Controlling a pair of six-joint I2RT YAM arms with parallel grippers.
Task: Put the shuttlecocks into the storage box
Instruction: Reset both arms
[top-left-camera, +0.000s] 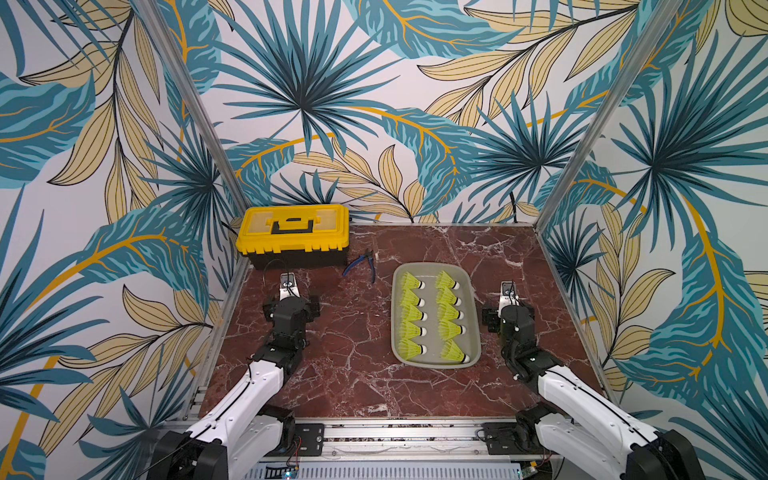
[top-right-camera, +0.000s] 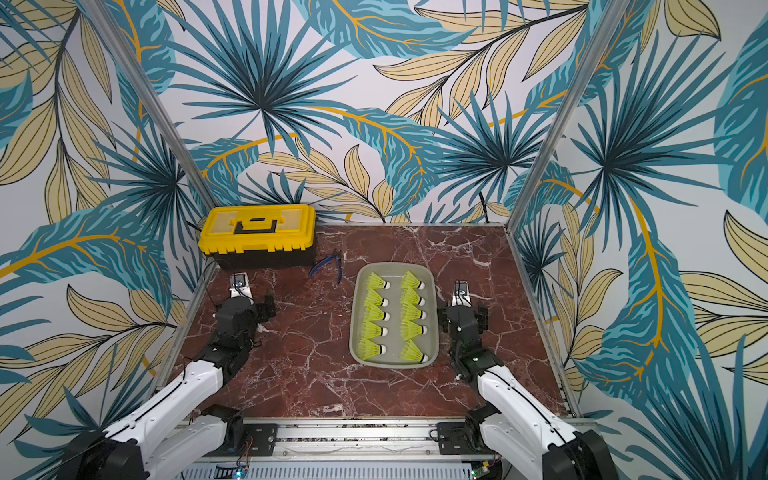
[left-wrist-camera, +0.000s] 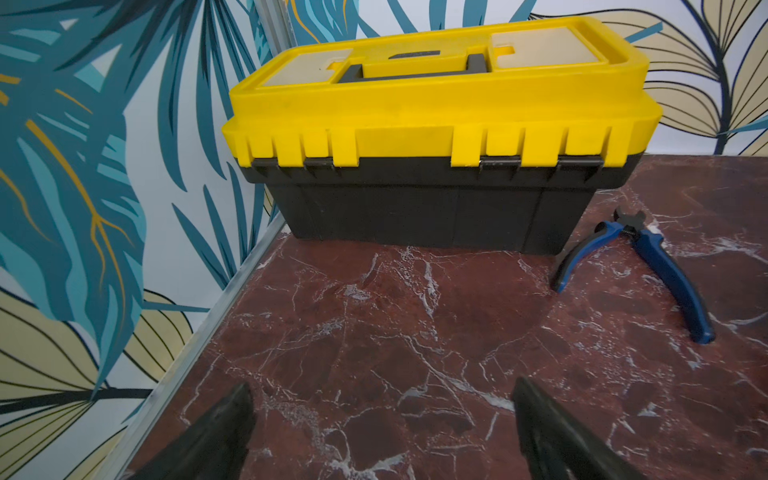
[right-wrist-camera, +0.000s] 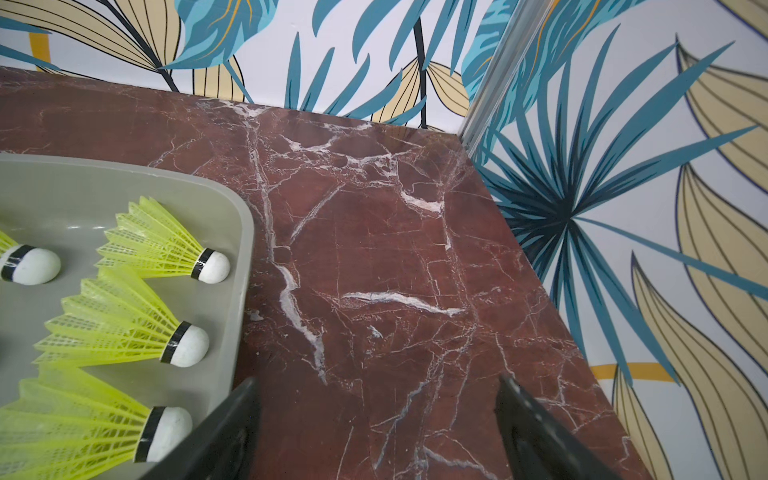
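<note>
Marble table (top-left-camera: 332, 374) bears storage box (top-left-camera: 436, 365); 10 shuttlecocks (top-left-camera: 448, 330) inside, skirts partly overlapping.

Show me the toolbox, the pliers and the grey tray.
toolbox (top-left-camera: 291, 243): in a top view, on the yellow lid.
pliers (left-wrist-camera: 669, 282): left wrist view, on a blue handle.
tray (top-right-camera: 395, 270): in a top view, bare far end.
</note>
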